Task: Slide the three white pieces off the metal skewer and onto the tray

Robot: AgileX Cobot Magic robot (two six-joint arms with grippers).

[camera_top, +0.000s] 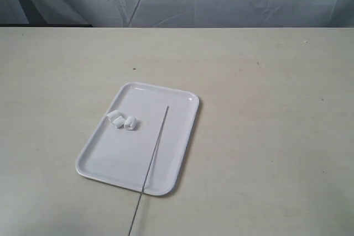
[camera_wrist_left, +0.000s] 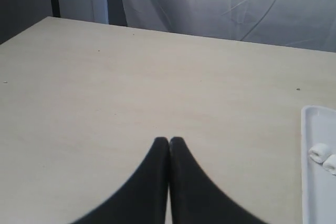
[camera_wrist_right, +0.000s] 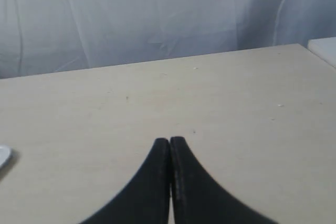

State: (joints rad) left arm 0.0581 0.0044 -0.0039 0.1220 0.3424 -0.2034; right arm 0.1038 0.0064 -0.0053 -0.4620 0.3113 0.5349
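Left wrist view is showing my left gripper (camera_wrist_left: 169, 141) with its fingers pressing together, gripping nothing, hanging over the bare table (camera_wrist_left: 105, 87); my right gripper (camera_wrist_right: 169, 141) is doing likewise, tips meeting, nothing pinched between them. Further out, the three pieces (camera_top: 123, 120) are lying clustered on the tray (camera_top: 110, 158), touching one another, near its left rim; the skewer (camera_top: 154, 155) is lying bare just beside them, not touching, slanting along the tray, its near end reaching past the rim over the table.
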